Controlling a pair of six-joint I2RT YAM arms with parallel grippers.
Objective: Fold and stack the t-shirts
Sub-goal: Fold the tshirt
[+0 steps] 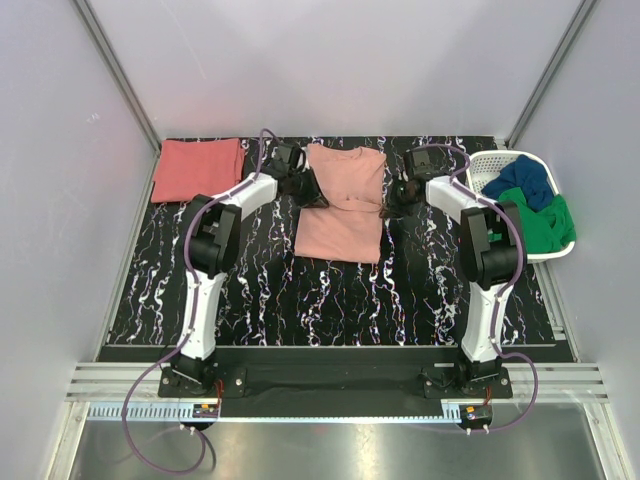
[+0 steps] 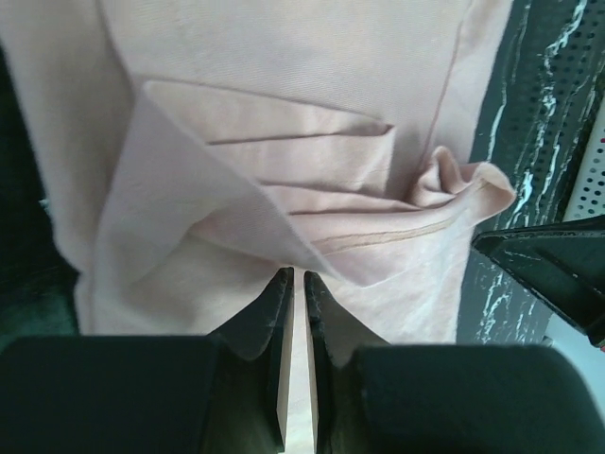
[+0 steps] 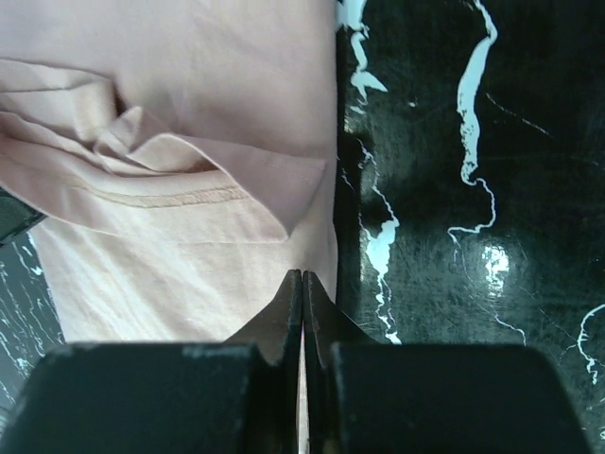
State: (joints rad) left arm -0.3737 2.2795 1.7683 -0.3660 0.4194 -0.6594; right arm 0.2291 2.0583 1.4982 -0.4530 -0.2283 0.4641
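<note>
The pale salmon-pink t-shirt (image 1: 342,205) lies on the black marbled mat, partly folded, with both sleeves turned in over its body. My left gripper (image 1: 300,186) rests over the shirt, well in from its left edge. In the left wrist view its jaws (image 2: 294,272) stand a narrow slit apart, tips at the rim of a folded flap of the shirt (image 2: 284,76), with nothing between them. My right gripper (image 1: 392,206) sits at the shirt's right edge. Seen from the right wrist, it (image 3: 302,274) is shut and empty over the shirt's hem (image 3: 170,274). The coral-red t-shirt (image 1: 198,170) lies folded at the back left.
A white basket (image 1: 497,160) at the back right holds blue cloth (image 1: 522,183) and green cloth (image 1: 545,222). The marbled mat (image 1: 330,300) stretches bare toward the arm bases. Grey walls close in on both sides.
</note>
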